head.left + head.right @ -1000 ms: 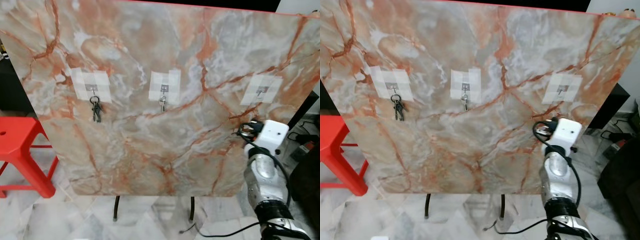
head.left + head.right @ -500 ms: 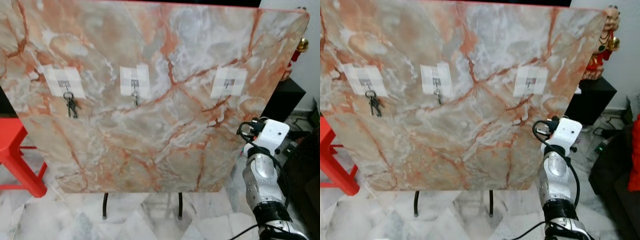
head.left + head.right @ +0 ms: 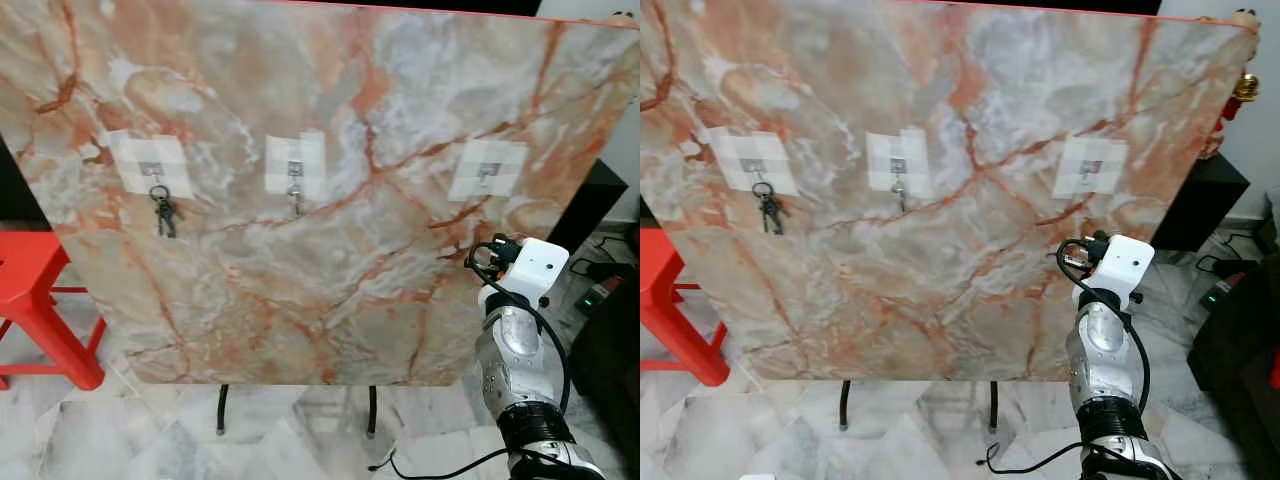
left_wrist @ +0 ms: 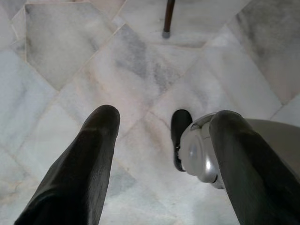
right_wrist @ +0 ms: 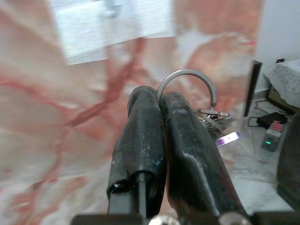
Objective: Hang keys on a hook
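Marble-patterned board (image 3: pixel 330 230) is filling most of the head views, propped upright on thin dark legs over a pale marble floor (image 4: pixel 140 65), with a red stool (image 3: pixel 40 300) at the left edge. Three hooks are being carried on white adhesive pads across the upper half of the board: the left hook (image 3: pixel 155 172) is being loaded with a hung key bunch (image 3: pixel 164 212), something small is dangling from the middle hook (image 3: pixel 293 172), and the right hook (image 3: pixel 487 172) is being left bare, presumably as the target.

The right gripper (image 5: pixel 154 101) is being held up at the lower right of the head views, just below and slightly right of the bare hook, with its fingers pressed together on the ring of the keys (image 5: pixel 211 117). The ring is arching clear above the fingertips while the keys are dangling behind them, so an open loop is being presented toward the board; that grip looks chosen so that the ring can be slipped over the hook's tip. In the right wrist view the hook's white pad (image 5: pixel 112 28) is sitting in the upper left of the frame, so the ring is judged not yet level with it.

The left gripper (image 4: pixel 164 136) is being hung idle over the floor, its fingers spread apart and empty.
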Motion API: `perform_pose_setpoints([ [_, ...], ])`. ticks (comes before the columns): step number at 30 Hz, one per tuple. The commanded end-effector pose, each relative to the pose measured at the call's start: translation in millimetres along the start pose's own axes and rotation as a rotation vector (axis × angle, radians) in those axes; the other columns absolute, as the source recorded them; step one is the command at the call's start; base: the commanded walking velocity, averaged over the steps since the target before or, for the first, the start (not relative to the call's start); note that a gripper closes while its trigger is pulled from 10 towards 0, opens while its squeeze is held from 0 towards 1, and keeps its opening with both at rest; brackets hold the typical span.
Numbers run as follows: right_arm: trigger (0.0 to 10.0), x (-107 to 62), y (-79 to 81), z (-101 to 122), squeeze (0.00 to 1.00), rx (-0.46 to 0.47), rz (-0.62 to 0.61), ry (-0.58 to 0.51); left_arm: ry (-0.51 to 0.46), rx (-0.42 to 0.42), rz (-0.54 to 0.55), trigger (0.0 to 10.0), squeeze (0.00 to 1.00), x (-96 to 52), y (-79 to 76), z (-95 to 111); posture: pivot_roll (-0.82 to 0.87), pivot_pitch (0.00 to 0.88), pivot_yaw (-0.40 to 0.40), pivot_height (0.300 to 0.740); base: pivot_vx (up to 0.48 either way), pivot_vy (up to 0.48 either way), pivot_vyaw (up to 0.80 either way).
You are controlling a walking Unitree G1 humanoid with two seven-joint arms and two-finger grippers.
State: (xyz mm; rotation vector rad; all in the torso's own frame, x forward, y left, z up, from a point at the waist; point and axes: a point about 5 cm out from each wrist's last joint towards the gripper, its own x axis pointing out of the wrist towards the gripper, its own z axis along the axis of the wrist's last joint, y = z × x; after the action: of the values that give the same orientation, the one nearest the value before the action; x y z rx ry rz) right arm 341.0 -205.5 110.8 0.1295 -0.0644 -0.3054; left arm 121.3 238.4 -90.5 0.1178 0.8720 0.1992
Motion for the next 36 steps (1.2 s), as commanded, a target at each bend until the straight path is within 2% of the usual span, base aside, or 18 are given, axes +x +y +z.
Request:
perform_pose_setpoints([
  [1, 10.0, 3.5, 1.4, 9, 0.00, 0.008, -0.002, -0.027, 0.028, -0.008, 0.003, 10.0, 0.00, -1.4, -0.4, -5, 0.00, 0.000, -0.094, 0.740, 0.000, 0.000, 0.00],
  [25, 10.0, 10.5, 11.6, 15, 0.00, 0.016, 0.038, -0.023, 0.031, 0.001, 0.004, 10.0, 0.00, -1.1, -0.5, -5, 0.00, 0.000, -0.091, 0.740, 0.000, 0.000, 0.00],
  [26, 10.0, 10.0, 12.2, 11, 0.00, 0.002, 0.052, 0.003, 0.031, 0.001, 0.004, 10.0, 0.00, -1.1, -0.5, -5, 0.00, 0.000, -0.091, 0.740, 0.000, 0.000, 0.00],
  [27, 10.0, 5.6, 13.7, -8, 0.00, -0.072, 0.101, 0.128, 0.033, 0.001, 0.004, 10.0, 0.00, -1.2, -0.3, -5, 0.00, 0.000, -0.092, 0.740, 0.000, 0.000, 0.00],
  [28, 10.0, 1.6, 13.2, -17, 0.00, -0.083, 0.120, 0.162, 0.033, 0.001, 0.004, 10.0, 0.00, -1.3, -0.4, -6, 0.00, 0.000, -0.093, 0.740, 0.000, 0.000, 0.00],
  [29, 10.0, 1.6, 13.2, -17, 0.00, -0.083, 0.120, 0.162, 0.033, 0.001, 0.004, 10.0, 0.00, -1.3, -0.4, -6, 0.00, 0.000, -0.093, 0.740, 0.000, 0.000, 0.00],
  [30, 10.0, -6.8, 8.4, -27, 0.00, -0.086, 0.129, 0.176, 0.033, 0.001, 0.004, 10.0, 0.00, -1.3, -0.7, -6, 0.00, 0.000, -0.095, 0.740, 0.000, 0.000, 0.00],
  [32, 10.0, -14.5, 1.3, -35, 0.00, -0.097, 0.117, 0.174, 0.034, 0.000, 0.005, 10.0, 0.00, -1.3, -0.8, -6, 0.00, 0.000, -0.095, 0.740, 0.000, 0.000, 0.00],
  [33, 10.0, -21.0, -7.2, -42, 0.00, -0.104, 0.090, 0.166, 0.033, 0.000, 0.004, 10.0, 0.00, -1.2, -0.7, -6, 0.00, 0.000, -0.094, 0.740, 0.000, 0.000, 0.00],
  [36, 10.0, -28.8, -13.0, -48, 0.00, -0.100, 0.091, 0.160, 0.033, 0.002, 0.002, 10.0, 0.00, -1.2, -0.8, -6, 0.00, 0.000, -0.092, 0.740, 0.000, 0.000, 0.00],
])
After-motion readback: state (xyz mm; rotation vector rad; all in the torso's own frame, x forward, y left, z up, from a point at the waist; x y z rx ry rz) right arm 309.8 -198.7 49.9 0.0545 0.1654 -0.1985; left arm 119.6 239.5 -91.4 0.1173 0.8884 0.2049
